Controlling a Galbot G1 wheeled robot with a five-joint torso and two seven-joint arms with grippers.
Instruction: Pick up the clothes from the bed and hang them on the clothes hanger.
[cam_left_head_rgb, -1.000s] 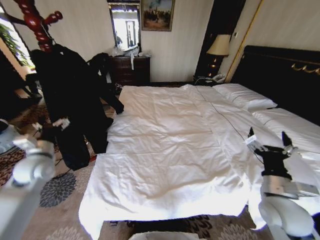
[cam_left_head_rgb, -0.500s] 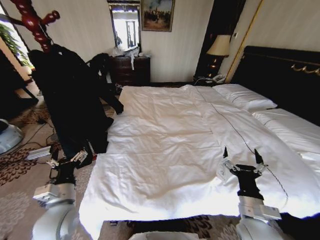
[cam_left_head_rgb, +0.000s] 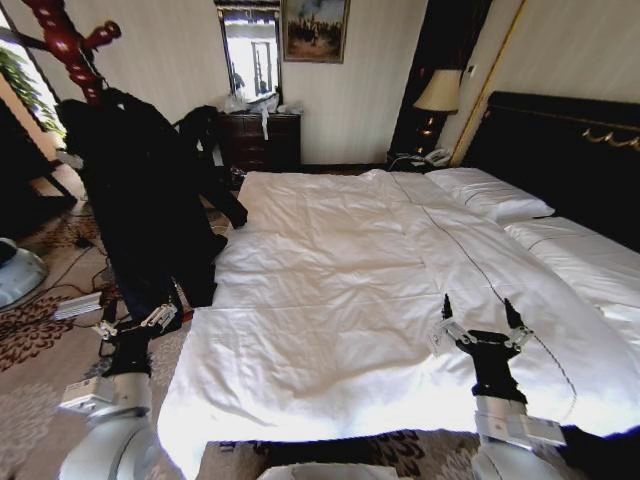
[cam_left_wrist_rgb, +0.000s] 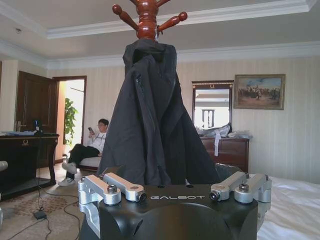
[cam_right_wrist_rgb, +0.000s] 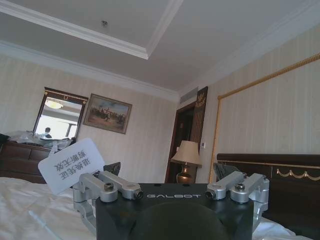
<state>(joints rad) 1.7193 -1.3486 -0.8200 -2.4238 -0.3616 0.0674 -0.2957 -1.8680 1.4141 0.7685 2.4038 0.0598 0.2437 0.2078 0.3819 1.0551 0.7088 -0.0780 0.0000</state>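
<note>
1. The black coat (cam_left_head_rgb: 140, 190) is hanging lengthwise down the clothes hanger (cam_left_head_rgb: 65, 45), draping from the pegs toward the floor, beside the bed (cam_left_head_rgb: 330, 290), which is carrying no clothing.
2. The left gripper (cam_left_head_rgb: 130, 322) is sitting just below the coat's hem, the nearer arm, fingers spread apart and gripping nothing.
3. The right gripper (cam_left_head_rgb: 478, 330) is hovering over the duvet, well apart from the coat, jaws likewise wide and empty.
4. Judging from this, the hanging looks already done.

Black claws (cam_left_head_rgb: 131, 322), silver links, white arms, "GALBOT" lettering.
</note>
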